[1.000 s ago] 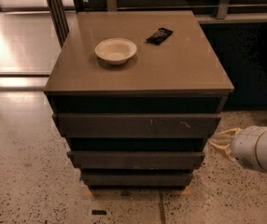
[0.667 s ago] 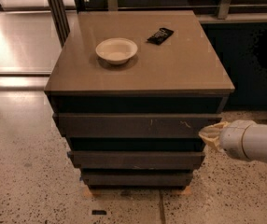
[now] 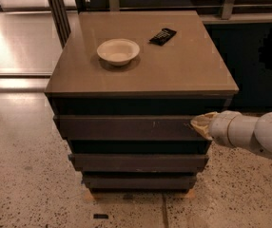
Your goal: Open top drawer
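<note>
The top drawer [image 3: 126,127] is the widest of three dark grey-brown fronts under the tan cabinet top [image 3: 183,70]. It has small pale scratches right of centre and sits flush, closed. My gripper [image 3: 201,125] comes in from the right on a white arm [image 3: 255,134]. Its pale tip is at the right end of the top drawer front, touching or nearly touching it. The narrower middle drawer [image 3: 138,162] and narrowest bottom drawer [image 3: 138,181] are below, also closed.
A white bowl [image 3: 118,51] and a small black packet [image 3: 162,36] lie on the cabinet top. A dark metal post [image 3: 57,11] stands at the back left. Speckled floor [image 3: 22,184] surrounds the cabinet; a dark wall is at right.
My gripper has moved left and down from the right of the cabinet to the right end of the top drawer front. The drawers have not moved.
</note>
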Robot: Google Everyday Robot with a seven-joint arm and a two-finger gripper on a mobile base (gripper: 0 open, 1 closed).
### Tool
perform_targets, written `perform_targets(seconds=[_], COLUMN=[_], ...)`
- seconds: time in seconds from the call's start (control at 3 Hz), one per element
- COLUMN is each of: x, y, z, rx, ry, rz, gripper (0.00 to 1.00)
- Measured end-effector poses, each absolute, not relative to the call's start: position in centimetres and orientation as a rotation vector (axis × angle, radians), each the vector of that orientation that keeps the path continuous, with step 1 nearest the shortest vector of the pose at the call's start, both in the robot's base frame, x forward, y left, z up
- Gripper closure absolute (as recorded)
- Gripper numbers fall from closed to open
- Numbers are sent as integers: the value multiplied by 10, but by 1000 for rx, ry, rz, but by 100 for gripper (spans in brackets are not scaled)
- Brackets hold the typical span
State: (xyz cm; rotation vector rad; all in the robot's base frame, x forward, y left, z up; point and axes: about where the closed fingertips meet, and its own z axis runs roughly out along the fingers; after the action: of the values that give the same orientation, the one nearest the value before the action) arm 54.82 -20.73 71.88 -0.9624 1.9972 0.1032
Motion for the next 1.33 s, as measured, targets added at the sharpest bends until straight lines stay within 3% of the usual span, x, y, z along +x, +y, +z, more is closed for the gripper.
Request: perform_targets(seconds=[1.33], x=[628], y=[-215], z=[687], rx=[-836], ry=[2035], rz=[22], gripper=[100])
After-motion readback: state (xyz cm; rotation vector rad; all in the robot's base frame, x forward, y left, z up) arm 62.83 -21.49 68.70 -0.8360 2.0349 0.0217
